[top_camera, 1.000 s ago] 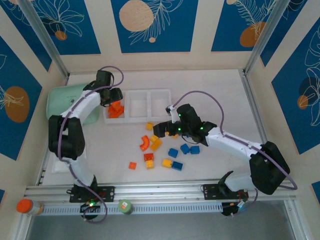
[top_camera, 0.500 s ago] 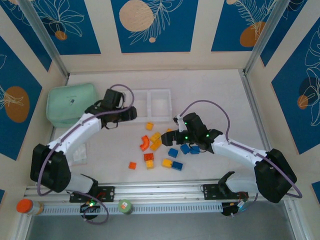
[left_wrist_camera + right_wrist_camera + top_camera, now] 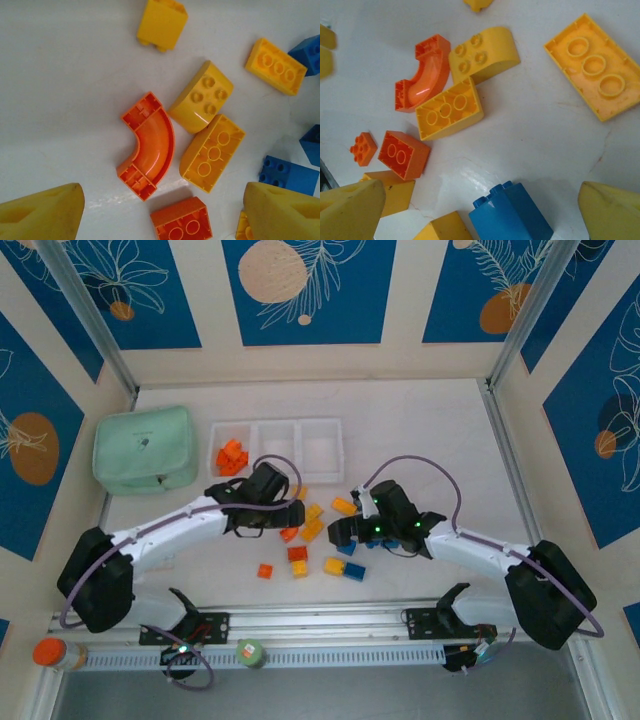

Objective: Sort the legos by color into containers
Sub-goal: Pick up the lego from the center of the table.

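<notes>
The white tray (image 3: 324, 476) has three compartments, and its left one holds several orange-red legos (image 3: 231, 455). Loose legos lie in front of it. My left gripper (image 3: 293, 517) is open over the curved orange piece (image 3: 147, 145), with an orange brick (image 3: 181, 220) between its yellow fingers (image 3: 42, 215). Yellow bricks (image 3: 201, 96) and a blue one (image 3: 290, 172) lie close by. My right gripper (image 3: 338, 531) is open too, low over a blue brick (image 3: 512, 212) that sits between its fingers (image 3: 612, 210). Orange (image 3: 402, 154) and yellow (image 3: 450, 107) bricks lie to its left.
A mint-green pouch (image 3: 145, 448) sits left of the tray. A long yellow plate (image 3: 592, 72) lies upside down to the right of the pile. An orange-lidded jar (image 3: 48, 651) and a green lid (image 3: 250, 651) rest by the near rail. Both grippers work close together over the pile.
My left arm has swung from the tray's left compartment down to the pile, its gripper open. My right gripper has shifted nearer and lower, over the blue bricks.
</notes>
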`<state>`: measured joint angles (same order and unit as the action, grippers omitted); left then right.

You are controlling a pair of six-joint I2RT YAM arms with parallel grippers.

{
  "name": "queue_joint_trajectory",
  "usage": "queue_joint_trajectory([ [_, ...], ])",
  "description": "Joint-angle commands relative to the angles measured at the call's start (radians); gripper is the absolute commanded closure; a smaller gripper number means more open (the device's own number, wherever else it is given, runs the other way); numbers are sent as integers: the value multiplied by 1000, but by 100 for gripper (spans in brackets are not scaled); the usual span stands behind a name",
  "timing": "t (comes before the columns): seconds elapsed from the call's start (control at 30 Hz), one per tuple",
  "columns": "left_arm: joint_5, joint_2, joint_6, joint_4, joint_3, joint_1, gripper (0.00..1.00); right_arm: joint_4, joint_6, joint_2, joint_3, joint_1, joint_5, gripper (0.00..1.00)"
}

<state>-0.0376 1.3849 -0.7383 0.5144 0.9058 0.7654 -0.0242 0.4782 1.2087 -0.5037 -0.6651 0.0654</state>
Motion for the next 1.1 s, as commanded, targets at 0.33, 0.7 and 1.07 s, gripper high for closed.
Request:
queue_joint_trajectory([
  [0.33,-162,193,-38,4,54,46,16,67,-10,-34,31,2,21,1],
  [0.7,-159,320,-58,-60,87,25,16,61,-16,-23,25,2,13,1],
  [1.07,-195,249,-68,-36,-9,0,32,69,-20,0,14,3,17,1],
])
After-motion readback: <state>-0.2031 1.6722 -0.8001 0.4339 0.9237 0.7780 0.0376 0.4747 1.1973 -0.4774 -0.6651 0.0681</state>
